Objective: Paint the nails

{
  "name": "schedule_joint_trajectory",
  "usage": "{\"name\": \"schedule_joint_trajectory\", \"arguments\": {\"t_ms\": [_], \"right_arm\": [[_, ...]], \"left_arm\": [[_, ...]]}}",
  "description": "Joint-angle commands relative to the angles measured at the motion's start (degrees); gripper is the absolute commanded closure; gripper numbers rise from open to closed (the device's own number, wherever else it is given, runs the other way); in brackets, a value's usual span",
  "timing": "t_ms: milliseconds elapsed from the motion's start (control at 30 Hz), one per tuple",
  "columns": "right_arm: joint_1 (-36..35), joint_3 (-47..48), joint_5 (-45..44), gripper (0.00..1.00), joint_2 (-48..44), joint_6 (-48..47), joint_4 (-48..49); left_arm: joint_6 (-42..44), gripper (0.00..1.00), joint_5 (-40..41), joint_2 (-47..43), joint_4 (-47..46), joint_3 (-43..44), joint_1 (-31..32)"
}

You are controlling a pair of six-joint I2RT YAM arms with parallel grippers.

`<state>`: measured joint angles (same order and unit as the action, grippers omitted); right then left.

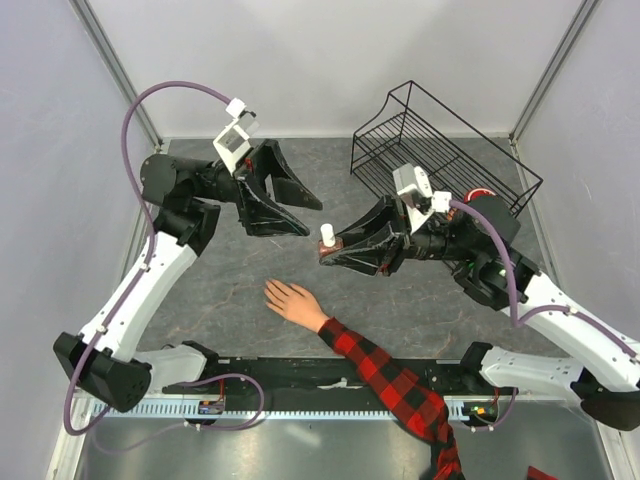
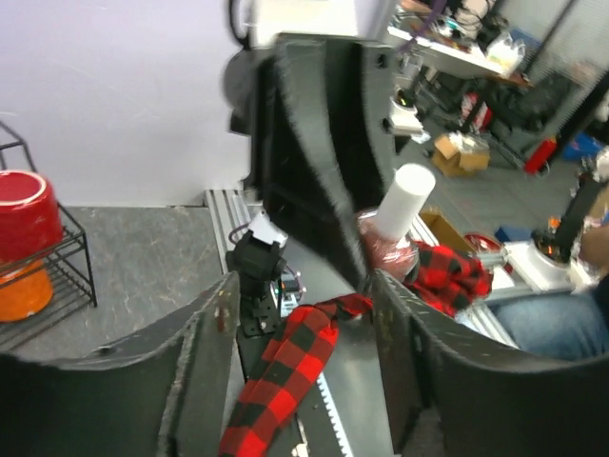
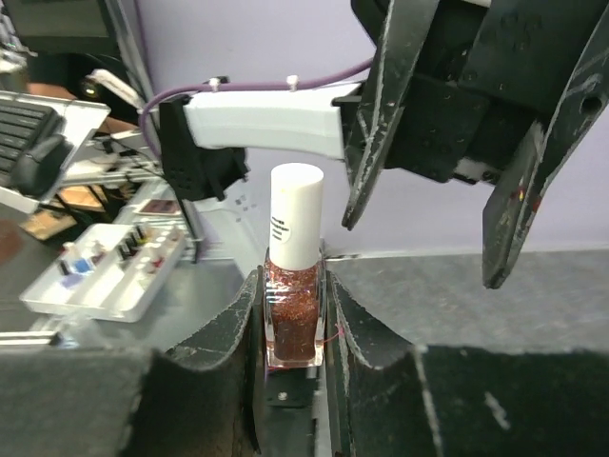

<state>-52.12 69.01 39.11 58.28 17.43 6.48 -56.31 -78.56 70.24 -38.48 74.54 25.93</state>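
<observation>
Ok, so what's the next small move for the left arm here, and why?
Probably ease the left gripper over the white cap and close on it to unscrew. The right gripper is clamped on the glittery red bottle, upright with its cap on, while the left jaws stand open just short of it, holding nothing. The hand lies flat on the table nearby.

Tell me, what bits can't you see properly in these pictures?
The nails: too small in the top view; neither wrist view shows the hand.
The bottle label: print too small to read in the right wrist view; the right gripper covers the sides.
The plaid sleeve: its wearer is cut off by the top view's bottom edge.
</observation>
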Motion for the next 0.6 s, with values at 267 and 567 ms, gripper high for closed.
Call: {"name": "schedule_joint_trajectory", "arguments": {"t_ms": [267, 567], "right_arm": [[-0.3, 5.7, -22.5, 1.00, -0.6, -15.4, -12.4], [-0.4, 9.4, -43.8, 1.00, 5.5, -14.4, -14.0]], "left_arm": [[22.6, 0.27, 27.3, -13.1, 34.4, 1.5, -2.3], [33.9, 0.37, 59.3, -13.0, 49.5, 5.3, 12.0]]}}
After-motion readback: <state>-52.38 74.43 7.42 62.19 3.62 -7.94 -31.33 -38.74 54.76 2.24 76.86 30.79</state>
